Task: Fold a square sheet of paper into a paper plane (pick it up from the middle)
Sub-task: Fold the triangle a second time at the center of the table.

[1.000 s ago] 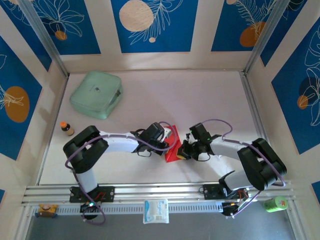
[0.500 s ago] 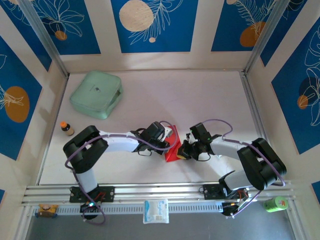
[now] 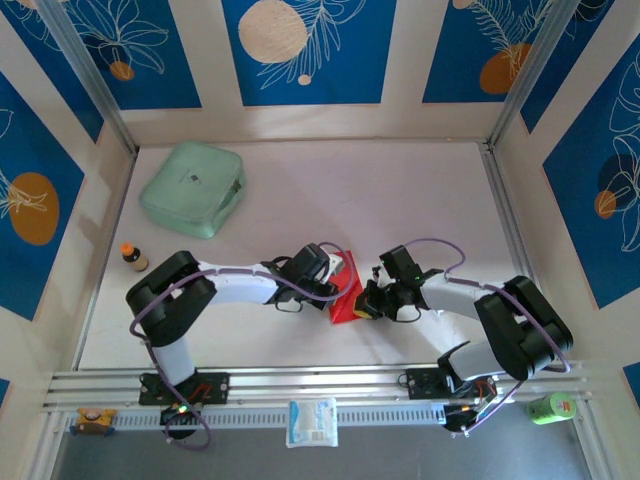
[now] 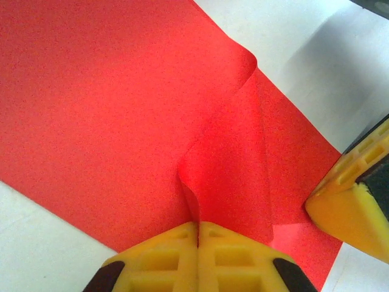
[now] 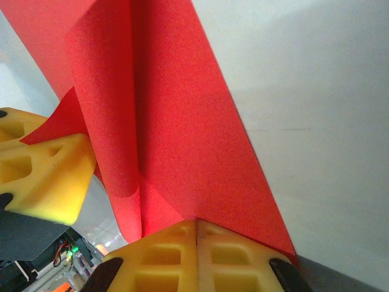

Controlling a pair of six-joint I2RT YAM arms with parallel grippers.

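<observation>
Within both closed jaws, red sheet (image 4: 121, 109)

- Robot arms: two, the left arm (image 3: 235, 283) and the right arm (image 3: 470, 298).
- Grippers: two, one per arm, the left gripper (image 4: 198, 228) and the right gripper (image 5: 196, 224).
- Yellow fingers: two on each gripper, four in all.
- Purple cables: two, one looped along each arm.
- Square sheet of paper (image 4: 109, 109), bright red: one.
- Mint-green case (image 3: 192, 188): one.
- Small bottle with an orange cap (image 3: 133, 257): one.
- White packet (image 3: 312, 422) on the near rail: one.
- Green can (image 3: 551, 407), near right corner: one.
- Small yellow-orange item (image 3: 92, 419), near left corner: one, too small to identify.
- Table (image 3: 400, 190): one.
</observation>
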